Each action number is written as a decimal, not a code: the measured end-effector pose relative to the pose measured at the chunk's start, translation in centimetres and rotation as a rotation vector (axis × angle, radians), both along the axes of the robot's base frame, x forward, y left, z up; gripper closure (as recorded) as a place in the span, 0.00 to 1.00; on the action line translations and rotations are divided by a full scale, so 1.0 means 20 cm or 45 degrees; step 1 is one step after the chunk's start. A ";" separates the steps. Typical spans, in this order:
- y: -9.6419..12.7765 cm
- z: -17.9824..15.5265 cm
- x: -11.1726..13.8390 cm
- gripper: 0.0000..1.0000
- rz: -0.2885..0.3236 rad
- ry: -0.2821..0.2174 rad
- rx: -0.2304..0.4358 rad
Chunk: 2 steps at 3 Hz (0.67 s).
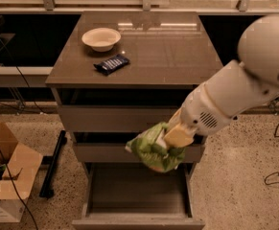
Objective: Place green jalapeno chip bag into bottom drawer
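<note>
Gripper (176,137) jaws clenched on the green jalapeno chip bag (146,148), gripping its right side. Bag is crumpled, bright green, with a pale patch at its left edge. It hangs in front of the middle drawer (103,152), above the open bottom drawer (129,193). Jaw tips are buried in the bag's folds. The bottom drawer's front is partly cut off. Bowl (101,38) and blue snack bar (111,64) sit on the cabinet top (168,51).

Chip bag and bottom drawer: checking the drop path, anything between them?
Nothing in the camera view: the hand, before the middle drawer, holds the green jalapeno chip bag over the open bottom drawer.
</note>
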State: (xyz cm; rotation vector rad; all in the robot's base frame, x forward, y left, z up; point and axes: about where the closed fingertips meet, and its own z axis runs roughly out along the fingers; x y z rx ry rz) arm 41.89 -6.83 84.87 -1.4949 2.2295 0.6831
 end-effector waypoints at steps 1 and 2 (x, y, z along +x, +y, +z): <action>0.12 -0.38 -0.08 1.00 -0.040 0.172 0.044; 0.20 -0.74 -0.04 1.00 -0.084 0.263 0.080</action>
